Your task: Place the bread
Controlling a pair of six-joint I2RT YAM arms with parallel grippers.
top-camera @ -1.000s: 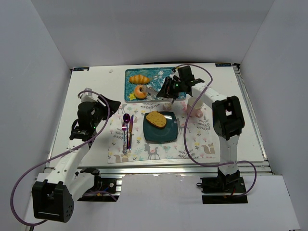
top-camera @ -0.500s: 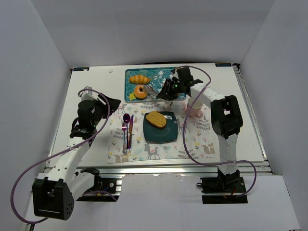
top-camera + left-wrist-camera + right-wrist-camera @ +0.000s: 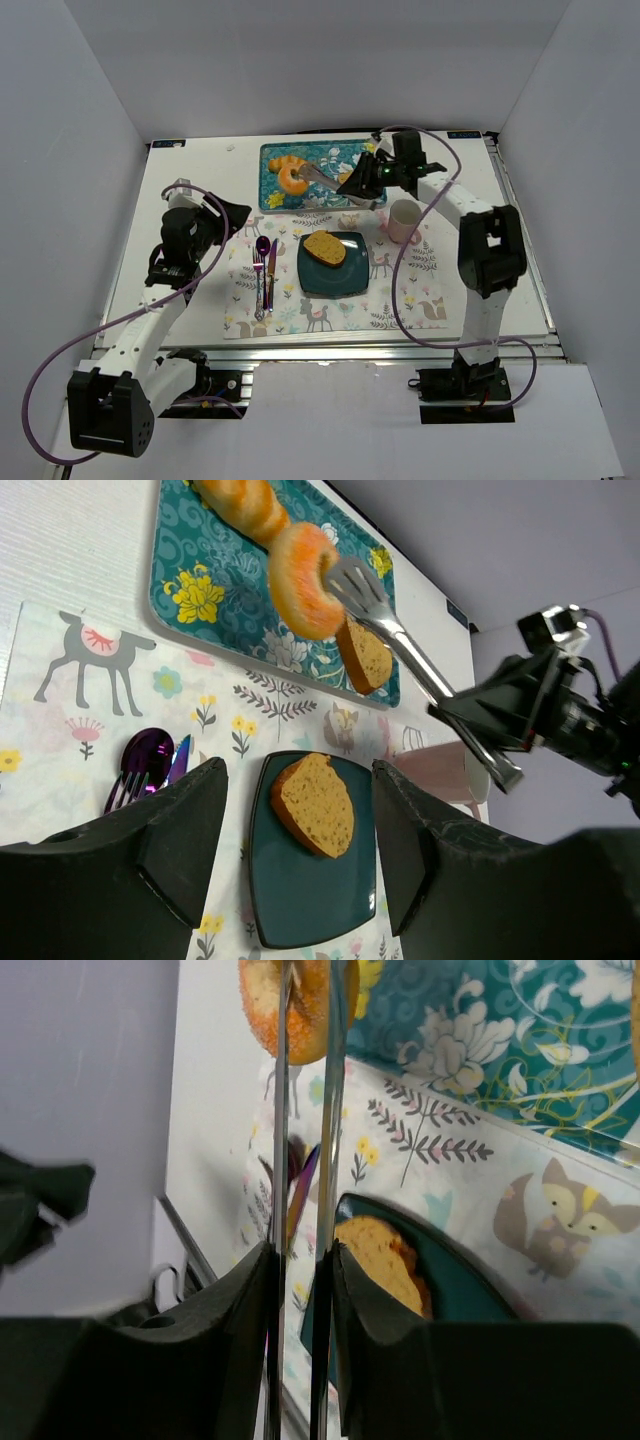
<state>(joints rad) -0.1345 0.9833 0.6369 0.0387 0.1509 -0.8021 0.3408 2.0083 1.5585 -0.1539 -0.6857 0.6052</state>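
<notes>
My right gripper (image 3: 364,184) (image 3: 300,1290) is shut on metal tongs (image 3: 325,179) (image 3: 305,1150) (image 3: 420,670). The tong tips pinch an orange ring-shaped bread (image 3: 292,177) (image 3: 303,578) (image 3: 300,1000), which hangs over the left part of the teal flowered tray (image 3: 338,155) (image 3: 180,565). A bread slice (image 3: 324,247) (image 3: 313,804) (image 3: 380,1260) lies on the dark teal plate (image 3: 335,278) (image 3: 310,900). Another slice (image 3: 365,655) and a croissant (image 3: 243,500) lie on the tray. My left gripper (image 3: 236,214) (image 3: 297,840) stands open and empty left of the placemat.
A pink cup (image 3: 403,221) (image 3: 440,770) stands right of the plate. A purple spoon, fork and knife (image 3: 265,270) (image 3: 140,765) lie left of the plate on the animal-print placemat (image 3: 400,300). White walls close in the table on three sides.
The right gripper closed tighter on the tongs, and the ring-shaped bread rose off the tray and shifted slightly toward the back. The left arm stayed still.
</notes>
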